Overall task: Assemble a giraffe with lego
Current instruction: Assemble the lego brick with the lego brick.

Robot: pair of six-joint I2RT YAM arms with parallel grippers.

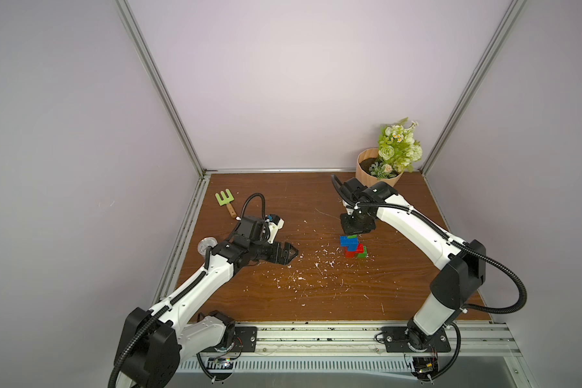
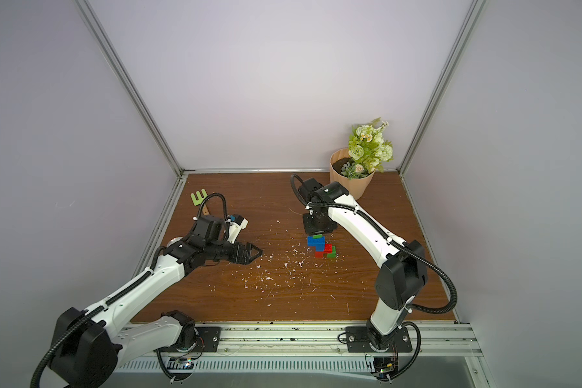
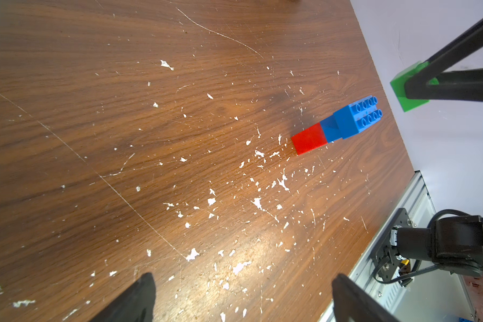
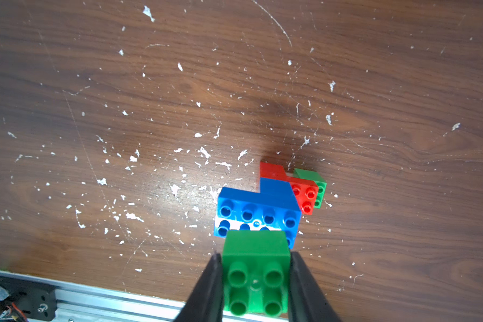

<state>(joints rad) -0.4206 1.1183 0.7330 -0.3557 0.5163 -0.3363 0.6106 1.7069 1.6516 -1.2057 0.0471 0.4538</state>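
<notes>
On the table (image 1: 283,295), the giraffe (image 1: 351,247) stands upright, nearer your right arm. Your left gripper (image 3: 243,278) gapes empty, well apart. Your right gripper (image 4: 254,258) clamps the green brick (image 4: 254,242) above the blue head (image 4: 257,214), not yet seated. The head's long axis runs parallel to the line between your fingers.

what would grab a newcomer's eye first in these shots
The bright red, blue and green giraffe stands mid-table, and the right gripper holds a green brick clear above its blue head. Behind them a flower pot sits in the back corner on the right arm's side; the left gripper hangs open and empty off to the other side.
</notes>
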